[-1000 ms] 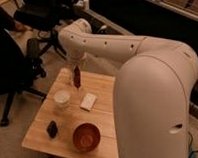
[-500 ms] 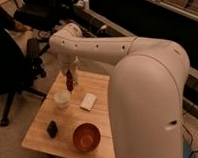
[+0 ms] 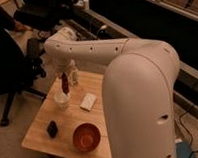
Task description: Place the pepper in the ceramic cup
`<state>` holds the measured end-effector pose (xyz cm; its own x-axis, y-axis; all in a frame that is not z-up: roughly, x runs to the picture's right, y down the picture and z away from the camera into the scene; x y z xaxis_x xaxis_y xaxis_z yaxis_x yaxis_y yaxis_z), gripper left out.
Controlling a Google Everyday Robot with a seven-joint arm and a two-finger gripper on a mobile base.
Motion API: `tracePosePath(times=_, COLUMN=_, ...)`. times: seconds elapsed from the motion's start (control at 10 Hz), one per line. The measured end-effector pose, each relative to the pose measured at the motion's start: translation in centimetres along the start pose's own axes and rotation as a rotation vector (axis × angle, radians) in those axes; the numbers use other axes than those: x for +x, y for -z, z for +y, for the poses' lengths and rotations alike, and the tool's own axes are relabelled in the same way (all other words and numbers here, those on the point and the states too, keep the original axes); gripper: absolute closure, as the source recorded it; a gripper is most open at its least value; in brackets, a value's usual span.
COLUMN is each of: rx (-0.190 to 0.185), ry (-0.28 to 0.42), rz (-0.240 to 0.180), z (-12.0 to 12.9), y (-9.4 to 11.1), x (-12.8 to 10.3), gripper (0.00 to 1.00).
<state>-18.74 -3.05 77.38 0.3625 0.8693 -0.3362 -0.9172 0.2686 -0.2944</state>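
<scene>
- The two-finger gripper (image 3: 65, 78) at the end of the large white robot arm (image 3: 118, 59) is positioned above the left part of the light wooden table (image 3: 104, 86).
- The slim dark red chili-like pepper (image 3: 65, 85) is seen hanging point-down from the gripper, its upper end lost among the fingers; the jaws are pressed against it.
- The small white round ceramic cup (image 3: 62, 100) is located directly below the pepper; the pepper's tip is at or just above the cup's rim, and contact cannot be told.
- A flat white rectangular block (image 3: 88, 101) is laid just right of the cup.
- A wide orange-red bowl (image 3: 86, 137) is set near the table's front edge, with a small black block (image 3: 52, 128) to its left.
- A clear bottle (image 3: 73, 74) is partly visible behind the gripper.
</scene>
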Motion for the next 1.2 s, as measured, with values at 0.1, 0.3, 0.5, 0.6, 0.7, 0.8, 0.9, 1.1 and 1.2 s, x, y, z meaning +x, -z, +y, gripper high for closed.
tracePosePath(times=0.1, rx=-0.003, ry=0.007, rz=0.000, z=0.3, y=-0.2, x=-0.1, gripper=1.00)
tracePosePath(times=0.3, rx=-0.007, ry=0.017, rz=-0.001, z=0.8, y=-0.6, x=-0.4, gripper=0.97)
tracePosePath(times=0.5, rx=-0.015, ry=0.021, rz=-0.011, z=1.2, y=-1.0, x=-0.8, gripper=0.79)
tracePosePath(times=0.6, rx=-0.020, ry=0.016, rz=-0.017, z=1.2, y=-1.1, x=-0.9, gripper=0.69)
tracePosePath(times=0.7, rx=-0.030, ry=0.009, rz=-0.022, z=1.2, y=-1.3, x=-1.0, gripper=0.57)
tracePosePath(times=0.8, rx=-0.039, ry=0.004, rz=-0.023, z=1.4, y=-1.3, x=-1.0, gripper=0.49)
tracePosePath(times=0.9, rx=-0.050, ry=-0.002, rz=-0.024, z=1.4, y=-1.4, x=-0.9, gripper=0.39)
tracePosePath(times=1.1, rx=-0.063, ry=-0.003, rz=-0.017, z=1.5, y=-1.5, x=-0.7, gripper=0.21)
tracePosePath(times=1.2, rx=-0.064, ry=-0.002, rz=-0.014, z=1.5, y=-1.6, x=-0.6, gripper=0.20)
